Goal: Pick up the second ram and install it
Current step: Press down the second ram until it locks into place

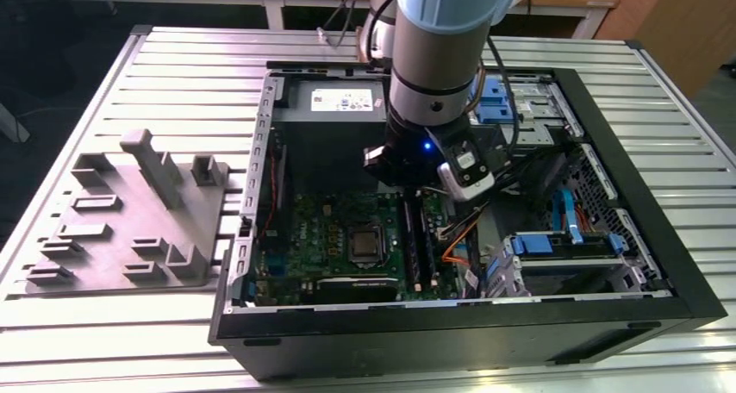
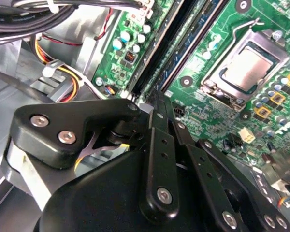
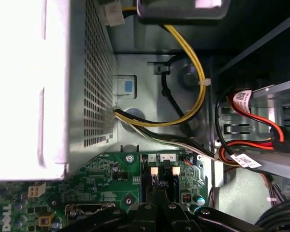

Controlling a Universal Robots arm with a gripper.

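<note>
My gripper is low inside the open computer case, over the green motherboard. Its fingers are pressed together, tips at one end of the long black memory slots. In the first wrist view the fingertips sit just before the slots' white latches. A thin green strip runs between the black slots; I cannot tell if it is the second ram seated on edge or bare board. In the exterior view the arm's wrist hides the fingertips above the slots.
The processor socket lies beside the slots. The silver power supply and yellow, red and black cables crowd the case's far end. Blue drive bays fill the exterior view's right. A grey parts fixture lies on the table outside.
</note>
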